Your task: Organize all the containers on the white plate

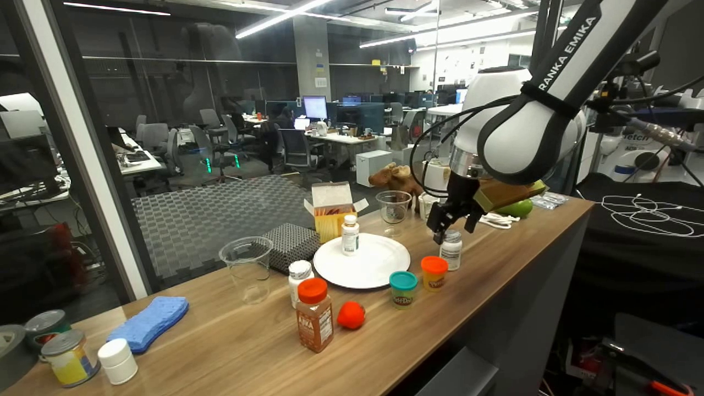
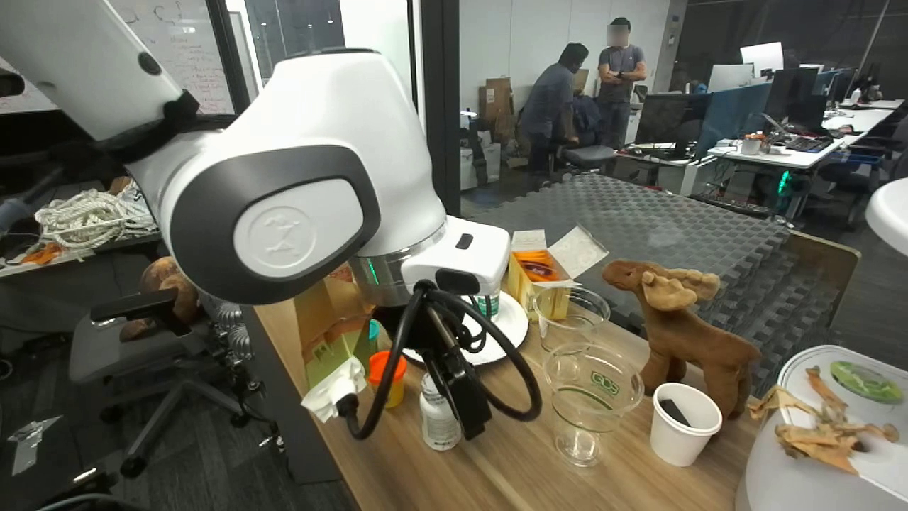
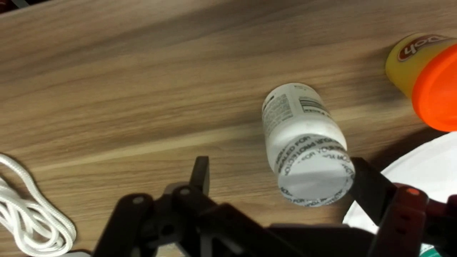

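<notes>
White plate [image 1: 379,264]: it carried one white pill bottle [image 1: 350,236], upright; I judged the task to be only begun.
Orange-lidded Play-Doh tub [image 1: 434,274] and teal-lidded Play-Doh tub [image 1: 403,290]: both stood near the plate, left to be placed.
Spice bottle [image 1: 315,322]: it also stood off the plate, with a second pill bottle [image 1: 298,278] just beside it.
White jar [image 1: 117,363]: it stood well apart from the plate; only an exterior view showed it.
My claw [image 3: 283,175]: it was spread wide and gripped nothing.
Sealed pill bottle [image 3: 303,125]: near the plate, upright, between my fingers [image 3: 201,175] in the wrist view; whether one finger touched it, I could not tell.
Cap [image 3: 316,184]: its print was readable only in the wrist view.
My arm [image 2: 376,135]: in an exterior view it covered part of the plate.
</notes>
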Robot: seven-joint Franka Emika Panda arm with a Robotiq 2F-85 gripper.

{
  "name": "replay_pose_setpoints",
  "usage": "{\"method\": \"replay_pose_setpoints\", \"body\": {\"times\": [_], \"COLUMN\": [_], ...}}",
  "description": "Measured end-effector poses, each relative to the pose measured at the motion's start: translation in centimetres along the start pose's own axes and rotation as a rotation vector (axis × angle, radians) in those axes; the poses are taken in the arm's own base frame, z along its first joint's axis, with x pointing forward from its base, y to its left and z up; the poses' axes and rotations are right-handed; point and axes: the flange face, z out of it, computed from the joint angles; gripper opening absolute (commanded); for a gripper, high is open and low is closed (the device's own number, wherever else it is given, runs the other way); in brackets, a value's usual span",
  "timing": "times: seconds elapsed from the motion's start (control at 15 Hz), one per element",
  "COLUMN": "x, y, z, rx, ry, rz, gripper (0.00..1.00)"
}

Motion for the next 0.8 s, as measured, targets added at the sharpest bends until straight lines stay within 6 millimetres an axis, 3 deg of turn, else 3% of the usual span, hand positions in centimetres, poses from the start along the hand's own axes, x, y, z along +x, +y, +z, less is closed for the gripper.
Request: {"method": "replay_pose_setpoints", "body": {"times": [0.07,0.4,0.8], "x": [-0.1,-0.7,-0.5], "y": [-0.3,-1.7,-2.2], "z": [0.0,0.1,-0.5], "rx": [-0.003,-0.012,-0.031], "ry": [-0.012,-0.06,-0.039], "rz": [0.002,0.01,0.014], "gripper": [0.69,0.29,0.29]}}
